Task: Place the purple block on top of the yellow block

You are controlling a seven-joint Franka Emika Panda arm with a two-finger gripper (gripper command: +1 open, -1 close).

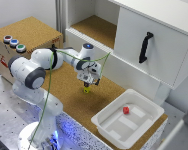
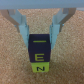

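Two small cubes are lined up at my gripper [image 2: 41, 31]: the purple block [image 2: 40, 47] is held between my fingers, just above the yellow block [image 2: 41, 65]. In the wrist view my two pale fingers [image 2: 21, 22] slope down on either side of the purple block, and I can make out each fingertip against the block's sides, so I read my gripper as closed on the block and holding it, though the picture is soft.

In the exterior view my gripper [image 1: 87, 81] hangs directly above the yellow block [image 1: 87, 90], which shows just below the fingertips on the cork surface [image 1: 69, 92]; the purple block is too small and dark there for me to pick out.

The purple block is nearly black, sharp-edged, with a yellow letter printed on the side facing my camera. The yellow block is bright, the same size, and carries a dark letter. The cork under them is speckled and grainy. Toward the exterior view's right stands a smooth white tray [image 1: 106, 124] with rounded corners, holding a tiny red cube [image 1: 126, 110], well apart from the two blocks.
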